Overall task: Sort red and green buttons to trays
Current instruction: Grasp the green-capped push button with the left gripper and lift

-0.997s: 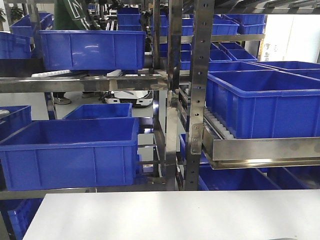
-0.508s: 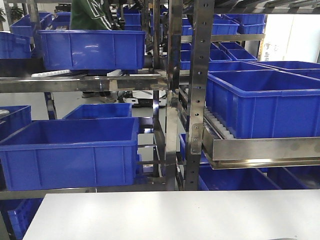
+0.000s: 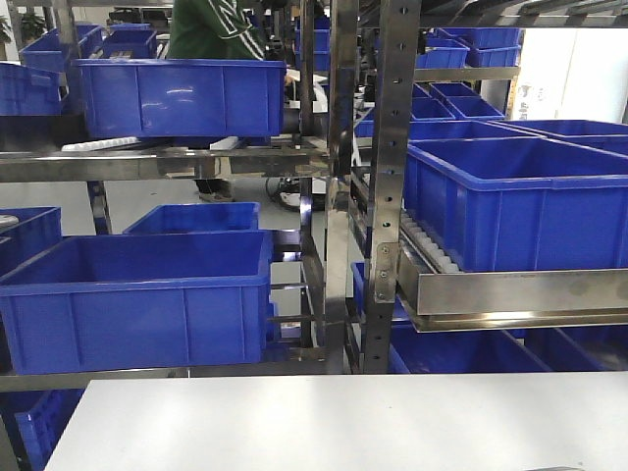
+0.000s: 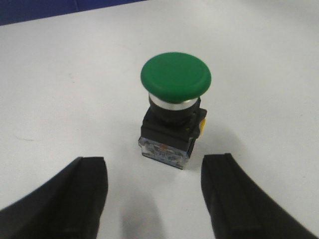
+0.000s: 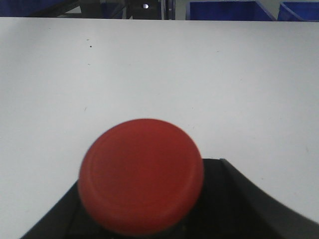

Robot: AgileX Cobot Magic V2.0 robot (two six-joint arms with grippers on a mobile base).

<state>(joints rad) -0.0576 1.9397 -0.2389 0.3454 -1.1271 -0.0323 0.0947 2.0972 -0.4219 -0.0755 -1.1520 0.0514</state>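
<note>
Front view change: the person in the green top (image 3: 211,29) now stands further right along the upper edge than a second ago, and the white machine we saw behind the racks mid-frame is gone. Crates, racks and table haven't shifted.

Left wrist view: the green button (image 4: 174,99) stands upright on its dark base at frame centre, on the white table (image 4: 60,89). The left gripper (image 4: 155,173) is spread wide, with one black finger at each lower corner, both clear of the button.

Right wrist view: the red button (image 5: 141,174) fills the lower centre, its cap sitting between the right gripper (image 5: 149,178) fingers. The cap hides the contact, so we can't tell whether there is a grip.

The table is plain matte white with a few tiny specks. Behind it are steel racks (image 3: 392,147) loaded with blue crates (image 3: 137,294) across the whole front view.
</note>
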